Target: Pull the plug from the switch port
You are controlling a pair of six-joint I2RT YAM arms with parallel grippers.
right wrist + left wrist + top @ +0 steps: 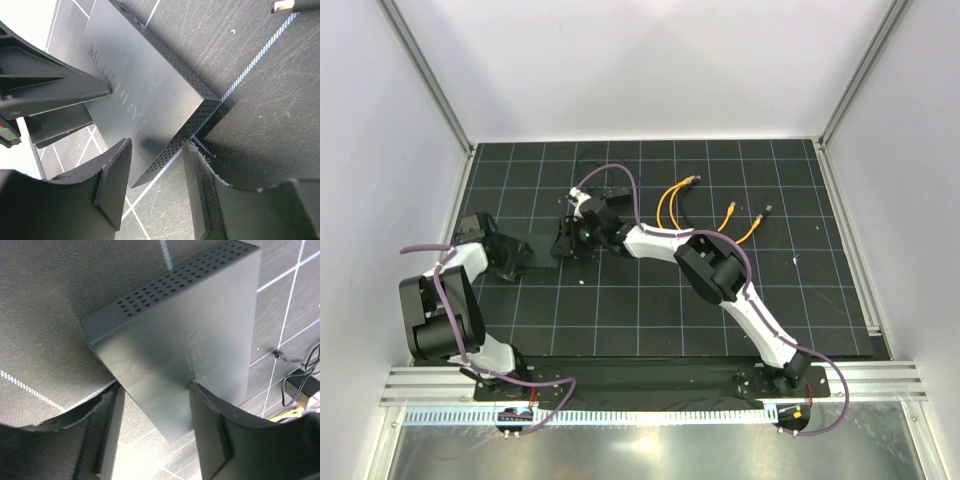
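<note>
The switch (542, 256) is a flat matte-black box on the gridded mat, between my two grippers. My left gripper (155, 387) is open around one corner of the switch (180, 330). In the right wrist view one of its fingers (75, 92) lies on the lettered top face and the other sits below the edge. My right gripper (157, 145) straddles the opposite corner of the switch (145, 85). Its jaws stand apart, one over the top face and one beside the perforated side. The plug and the socket edge are hidden.
Several yellow cables (670, 200) lie behind the right arm with their ends loose on the mat. One metal cable tip (282, 5) shows close by. A thin black wire (300, 375) curls to the right of the switch. White walls enclose the mat (650, 320).
</note>
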